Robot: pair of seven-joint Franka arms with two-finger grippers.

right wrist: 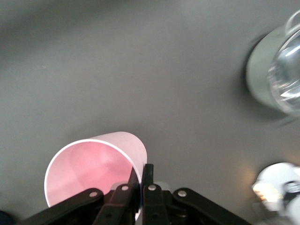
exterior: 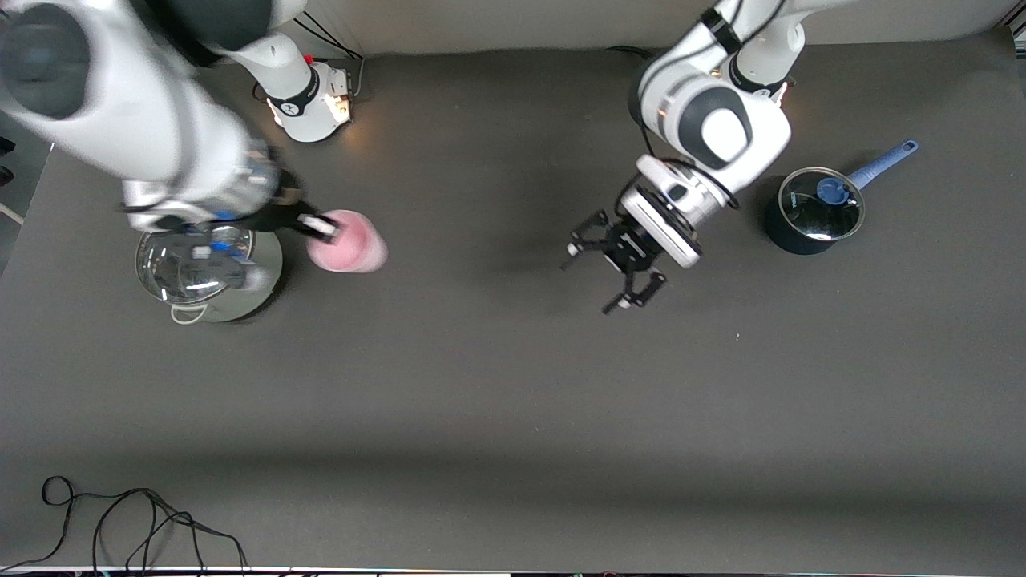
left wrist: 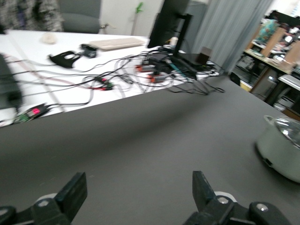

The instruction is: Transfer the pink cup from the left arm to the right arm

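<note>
The pink cup [exterior: 353, 243] is held tilted over the table, beside the steel pot at the right arm's end. My right gripper [exterior: 325, 228] is shut on its rim. In the right wrist view one finger is inside the cup [right wrist: 89, 173] and one outside, and the gripper [right wrist: 142, 171] pinches the wall. My left gripper [exterior: 601, 276], the skeletal claw, is open and empty over the bare middle of the table, well apart from the cup. In the left wrist view its fingers [left wrist: 75, 190] stand wide apart with only the table between them.
A steel pot with a glass lid [exterior: 264, 280] stands under the right wrist; it also shows in the right wrist view [right wrist: 267, 75] and the left wrist view [left wrist: 281, 150]. A dark blue saucepan [exterior: 781, 232] with a glass lid stands near the left arm's base. A black cable [exterior: 120, 521] lies at the table's front edge.
</note>
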